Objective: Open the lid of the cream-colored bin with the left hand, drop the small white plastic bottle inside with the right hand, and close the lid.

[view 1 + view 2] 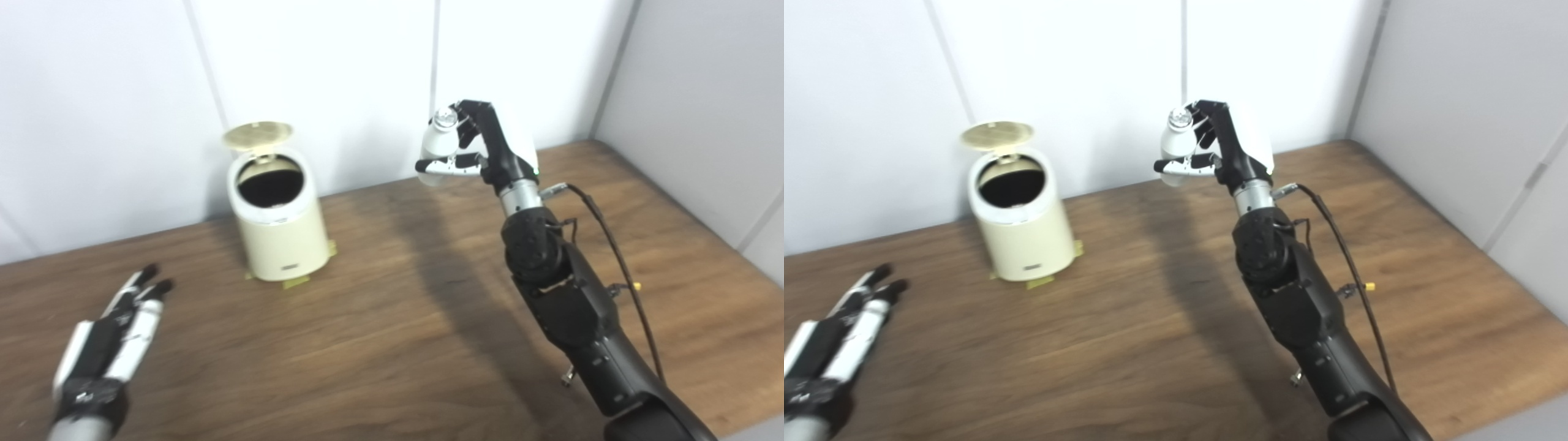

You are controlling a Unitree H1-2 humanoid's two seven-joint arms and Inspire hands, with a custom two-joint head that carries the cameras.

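Observation:
The cream-colored bin [282,233] stands at the back left of the wooden table, near the wall. Its round lid [257,135] is tipped up and back, and the dark inside shows. My right hand [484,144] is raised well above the table, to the right of the bin, and is shut on the small white plastic bottle [440,147], which stands upright in its grasp. My left hand [119,327] is held well above the table's front left, fingers stretched out flat and pointing toward the bin, holding nothing.
The wooden table [380,343] runs to white wall panels at the back and a grey wall on the right. A black cable [618,257] hangs along my right forearm. Yellow tape tabs [294,283] show under the bin's base.

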